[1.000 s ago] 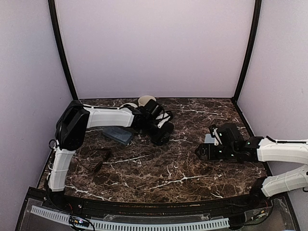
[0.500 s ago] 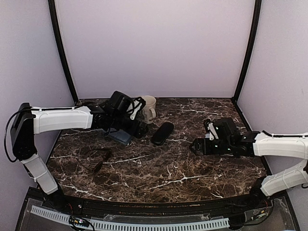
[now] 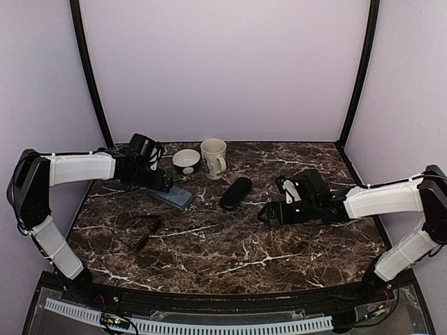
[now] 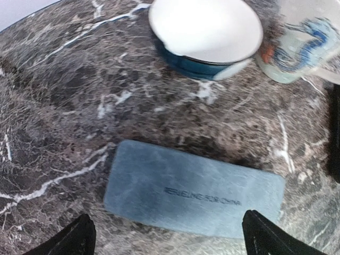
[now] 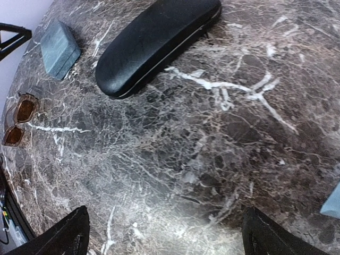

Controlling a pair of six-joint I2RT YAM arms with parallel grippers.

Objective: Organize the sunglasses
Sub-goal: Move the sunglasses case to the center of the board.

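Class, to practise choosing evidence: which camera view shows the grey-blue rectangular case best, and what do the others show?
The left wrist view: the grey-blue case fills much of the frame, with its whole top and printed line visible. The top external view shows it small; the right wrist view shows it small, near the upper left.

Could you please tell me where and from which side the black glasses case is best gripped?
Grip the black case across its narrow width near the middle, coming down from above. It lies flat and closed on the table, long with rounded ends that would likely slip; the open right tool is nearest.
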